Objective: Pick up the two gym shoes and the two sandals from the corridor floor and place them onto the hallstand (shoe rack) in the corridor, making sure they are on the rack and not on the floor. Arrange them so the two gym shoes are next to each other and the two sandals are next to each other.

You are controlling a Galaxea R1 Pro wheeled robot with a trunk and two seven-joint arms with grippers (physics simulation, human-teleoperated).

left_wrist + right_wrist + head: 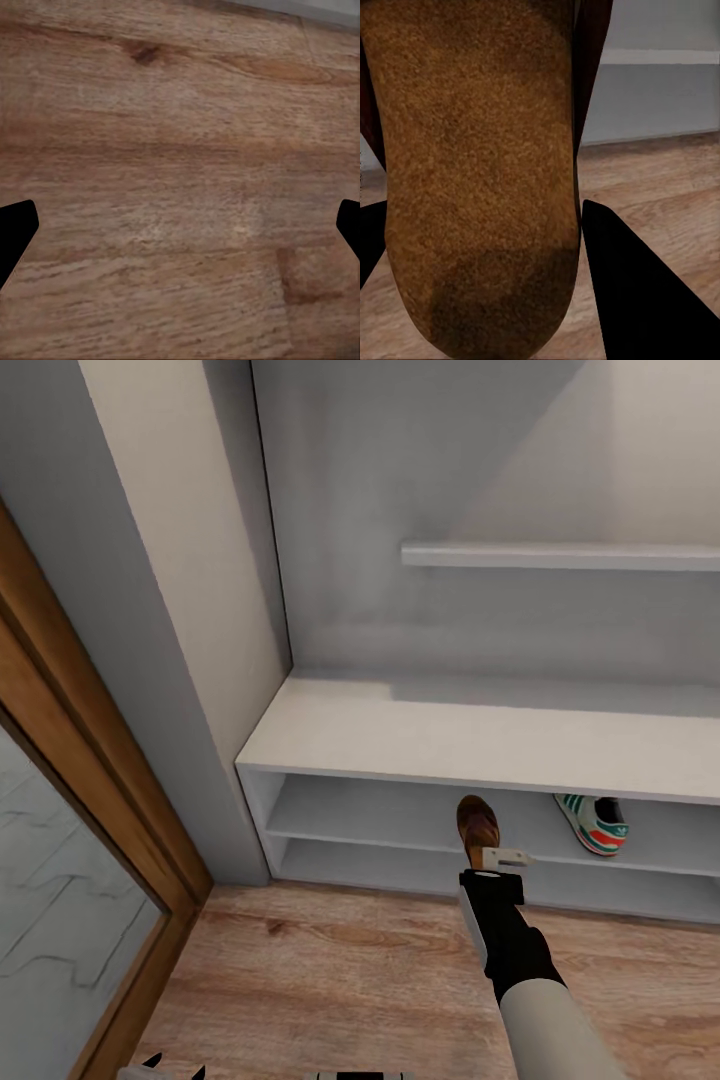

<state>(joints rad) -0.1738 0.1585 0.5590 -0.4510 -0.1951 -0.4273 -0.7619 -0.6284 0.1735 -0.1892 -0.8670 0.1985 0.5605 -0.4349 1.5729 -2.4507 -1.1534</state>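
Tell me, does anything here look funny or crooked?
Nothing looks broken or spilled. One white sneaker with green stripes and a red heel sits slanted on the light-grey shoe rack's upper shelf. The brown sandal isn't down yet: the right gripper's fingers hold it in front of that shelf.

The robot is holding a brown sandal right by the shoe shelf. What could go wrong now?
1. The right gripper holds the sandal by one end, level with the front of the hallstand. The far end might bump the top board's edge instead of sliding in.
2. If the jaws open too early, the sandal could drop onto the corridor floor.
3. One gym shoe sits on the same shelf; pushing sideways might knock it.
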